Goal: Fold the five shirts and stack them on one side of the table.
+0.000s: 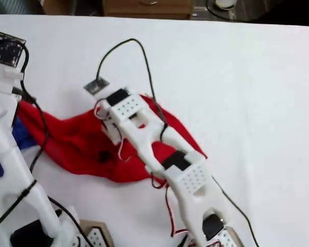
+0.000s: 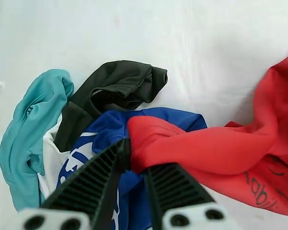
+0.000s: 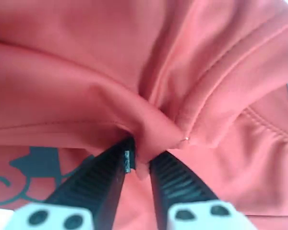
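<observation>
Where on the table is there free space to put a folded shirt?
The table is bare right of the red shirt and along the far edge beyond it. The left is crowded: teal shirt, black shirt and blue shirt are bunched by the red one.

Bright even light, faint shadows under red shirt (image 1: pixel 72 144)

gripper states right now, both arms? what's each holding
Left gripper: closed on a fold of the red fabric shirt.
Right gripper: closed, pinching a bunched fold of the same shirt.
</observation>
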